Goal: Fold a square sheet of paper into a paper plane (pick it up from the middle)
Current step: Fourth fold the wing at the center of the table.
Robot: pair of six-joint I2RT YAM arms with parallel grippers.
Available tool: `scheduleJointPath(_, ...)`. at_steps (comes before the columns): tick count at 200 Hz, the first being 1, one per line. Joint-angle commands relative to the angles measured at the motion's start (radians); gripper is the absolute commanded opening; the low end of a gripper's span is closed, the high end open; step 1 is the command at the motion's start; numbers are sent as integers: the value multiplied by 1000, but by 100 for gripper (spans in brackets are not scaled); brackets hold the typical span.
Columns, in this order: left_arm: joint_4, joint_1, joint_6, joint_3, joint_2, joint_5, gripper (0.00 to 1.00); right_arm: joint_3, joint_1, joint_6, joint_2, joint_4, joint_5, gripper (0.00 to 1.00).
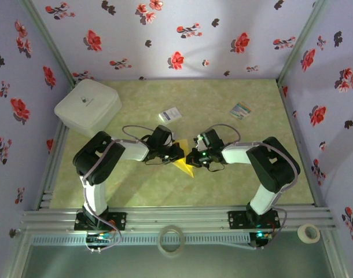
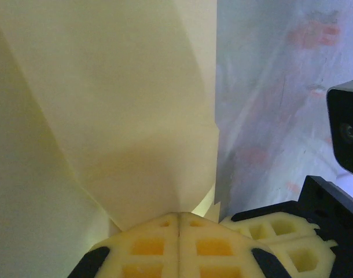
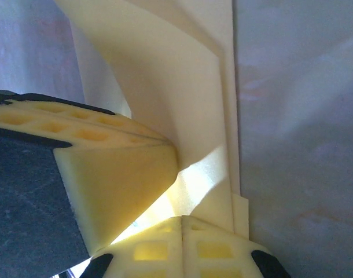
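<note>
The yellow sheet of paper (image 1: 186, 167), folded into layers with a pointed tip, hangs between both grippers over the middle of the table. My left gripper (image 1: 178, 152) is shut on it. In the left wrist view the closed fingertips (image 2: 165, 229) pinch the paper (image 2: 107, 116), which rises and fans out above them. My right gripper (image 1: 193, 157) is also shut on it, right beside the left one. In the right wrist view stacked paper edges (image 3: 182, 87) run up from the closed right gripper (image 3: 182, 221), with the left gripper's fingers (image 3: 113, 168) close on the left. Whether this is the paper plane I cannot tell.
A white square box (image 1: 88, 106) stands at the back left. A small white card with blue print (image 1: 170, 115) and a striped card (image 1: 241, 110) lie behind the grippers. Two tape rolls (image 1: 171, 239) (image 1: 308, 233) rest on the near rail. Flowered walls enclose the table.
</note>
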Motion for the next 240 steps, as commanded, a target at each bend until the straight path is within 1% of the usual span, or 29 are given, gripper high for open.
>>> scheduleJointPath(1,-93,7,6,31,39,-65,0,-48,-2,-11,22,-101,40,0)
scheduleJointPath(45,-206,38,47,95,34,-103,0,-59,-2,-14,19,-99,30,0)
scheduleJointPath(177,-301,214,146,205,85,-80,0,-90,-2,-12,23,-71,-2,0)
scheduleJointPath(215,-357,232,164,252,82,-85,0,-92,-2,-15,25,-69,-15,0)
scheduleJointPath(240,-360,230,159,247,41,-89,2,-90,-2,-22,25,-72,-31,0)
